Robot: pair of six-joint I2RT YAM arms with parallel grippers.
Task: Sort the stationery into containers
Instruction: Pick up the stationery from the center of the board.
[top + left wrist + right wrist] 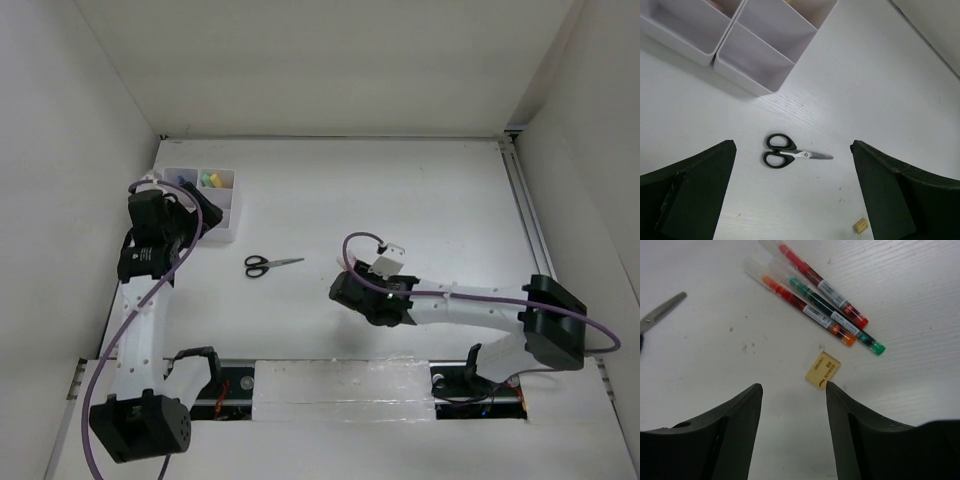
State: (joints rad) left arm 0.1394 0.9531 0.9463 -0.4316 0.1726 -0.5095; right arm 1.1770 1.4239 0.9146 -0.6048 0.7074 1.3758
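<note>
The black-handled scissors (272, 264) lie closed on the white table, also in the left wrist view (790, 152). The white organizer box (228, 208) stands at the far left; one compartment holds yellow and green highlighters (210, 180). My left gripper (205, 215) is open and empty, raised beside the box, with the scissors showing between its fingers (695, 190). My right gripper (794, 386) is open and empty, low over the table. The tiny tan block (823, 369) lies just off its right fingertip. Three pens (822, 305), red, green and orange-red, lie side by side beyond it.
The near compartments of the box (760, 60) look empty in the left wrist view. The tan block also shows there (860, 226). White walls enclose the table on three sides. In the top view the right gripper (350, 290) hides the pens.
</note>
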